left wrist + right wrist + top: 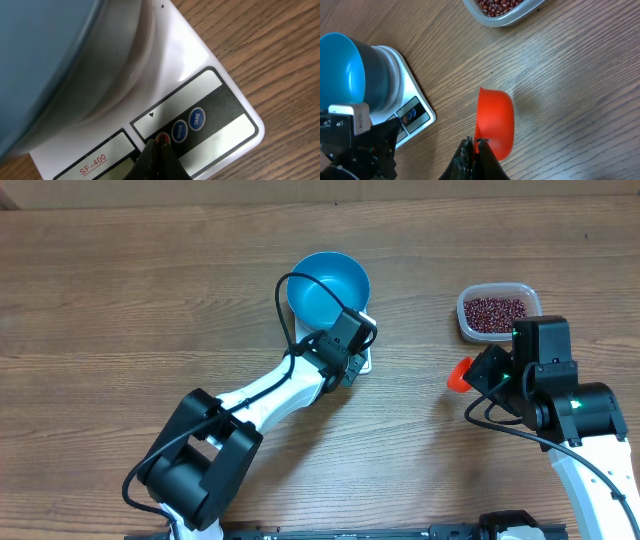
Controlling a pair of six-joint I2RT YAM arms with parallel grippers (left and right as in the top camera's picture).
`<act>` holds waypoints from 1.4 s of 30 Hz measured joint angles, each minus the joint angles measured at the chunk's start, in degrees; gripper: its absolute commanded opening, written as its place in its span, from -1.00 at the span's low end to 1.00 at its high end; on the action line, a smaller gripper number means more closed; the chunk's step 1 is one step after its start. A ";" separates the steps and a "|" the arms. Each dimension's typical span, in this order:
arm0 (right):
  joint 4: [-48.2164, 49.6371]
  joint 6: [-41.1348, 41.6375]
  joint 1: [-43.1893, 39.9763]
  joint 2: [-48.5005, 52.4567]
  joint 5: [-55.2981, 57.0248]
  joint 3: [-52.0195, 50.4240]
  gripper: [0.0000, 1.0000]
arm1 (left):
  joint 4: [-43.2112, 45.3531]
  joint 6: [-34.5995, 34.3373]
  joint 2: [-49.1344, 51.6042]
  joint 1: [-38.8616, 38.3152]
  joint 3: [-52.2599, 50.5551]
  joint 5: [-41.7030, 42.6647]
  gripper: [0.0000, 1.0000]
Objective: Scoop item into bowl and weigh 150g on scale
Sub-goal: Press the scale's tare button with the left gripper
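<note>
so far very little of the task looks done. the beans (493, 310) all sit in one loose dark red-brown heap inside the clear tub (495, 21), at the upper right of the overhead frame. we see none spilled on the table (120, 290) around it.

the blue bowl (325, 295) is at top centre of the overhead view. it is set on the white scale (200, 65) and overhangs most of it. its inside shows plain blue, so we judge it empty.

left gripper (156, 150): jaws together, nothing between them. the tip is down on the scale's front strip, at the red button (162, 138), just beside the mode button (179, 131) and tare button (197, 119). whether it is pressing or only touching we cannot tell. the display window is hidden from us, so we have no reading.

right gripper (476, 150): clamped on the red scoop (496, 120). it holds the scoop over bare table between the scale and the tub, apart from both. no beans show in the scoop.

our judgement:
- done: the bowl is placed on the scale and the scoop is in hand.
- in hand: probably switching the scale on, going by the tip at the red button.
- left: carry beans from tub to bowl by the scoopful, then trim to the target weight.
</note>
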 measured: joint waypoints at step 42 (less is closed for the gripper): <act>0.48 -0.02 -0.02 0.00 -0.02 0.00 -0.93 | 2.25 0.00 1.55 0.00 0.00 0.00 -0.92</act>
